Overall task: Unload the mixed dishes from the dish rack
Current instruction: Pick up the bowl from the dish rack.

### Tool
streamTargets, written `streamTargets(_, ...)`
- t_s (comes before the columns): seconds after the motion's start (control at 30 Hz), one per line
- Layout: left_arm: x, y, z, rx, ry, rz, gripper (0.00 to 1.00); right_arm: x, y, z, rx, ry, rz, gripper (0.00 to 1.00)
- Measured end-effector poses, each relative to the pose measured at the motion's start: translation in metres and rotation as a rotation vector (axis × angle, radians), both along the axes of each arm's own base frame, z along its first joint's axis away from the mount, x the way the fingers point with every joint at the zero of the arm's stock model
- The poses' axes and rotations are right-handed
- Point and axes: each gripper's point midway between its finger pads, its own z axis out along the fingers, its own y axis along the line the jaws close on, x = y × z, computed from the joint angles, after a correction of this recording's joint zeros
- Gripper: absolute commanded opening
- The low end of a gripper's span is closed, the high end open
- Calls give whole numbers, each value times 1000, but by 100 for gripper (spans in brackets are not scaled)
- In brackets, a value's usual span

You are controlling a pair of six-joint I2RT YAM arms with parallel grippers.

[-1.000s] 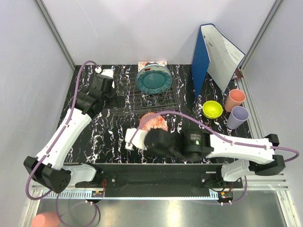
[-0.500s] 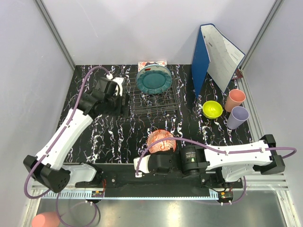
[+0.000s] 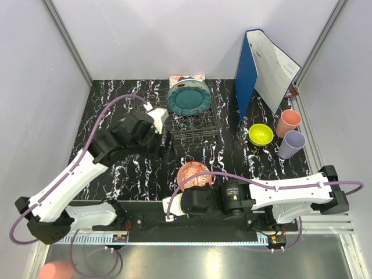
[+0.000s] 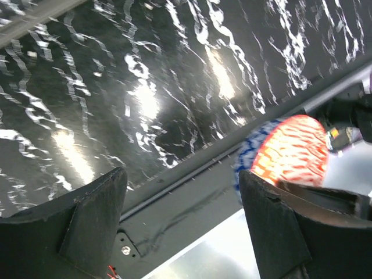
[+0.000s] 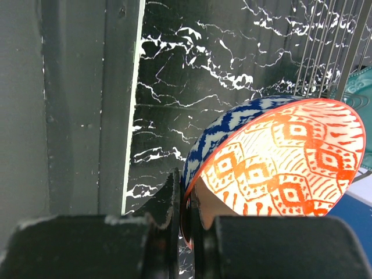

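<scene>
The right pincer [image 5: 187, 204] is clamped shut on the rim of the blue-white patterned bowl [image 3: 195, 174]. It holds the bowl tipped on edge over the near middle of the tabletop [image 3: 139, 180], well clear of the dish rack [image 3: 197, 125]. From above, the pincer's fingers are hidden under the wrist. No view shows whether the bowl's lower edge touches the tabletop.

The left pincer [image 4: 181, 189] stands wide open with nothing between its fingers. It hangs just in front of the rack's near edge, right of its near left corner, and the left wrist covers part of that corner. The left wrist view is blurred, showing marbled tabletop and the bowl at its right side.

The teal scalloped plate [image 3: 189, 99] stands upright in the far part of the rack, its lower edge behind the wires. A patterned book [image 3: 187, 77] shows only as a strip behind it. In the right wrist view the rack wires are cut off at the top right.

The yellow-green bowl [image 3: 261, 134], pink cup [image 3: 288, 122] and lilac cup [image 3: 292, 143] sit close together on the right of the tabletop, near a blue binder [image 3: 246, 70].
</scene>
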Motion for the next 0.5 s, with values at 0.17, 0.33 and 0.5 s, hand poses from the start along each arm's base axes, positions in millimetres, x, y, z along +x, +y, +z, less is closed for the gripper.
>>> streamTargets(0.17,-19,-23,-11,8,41,-72,80,0,5,-1,8,-2,11,0)
streamTargets(0.33,-32,-34,-32,48,93,-108,72,0,7,-1,12,-2,11,0)
streamTargets(0.5,-39,-40,-40,67,111,-133,53,0,7,-4,14,-3,11,0)
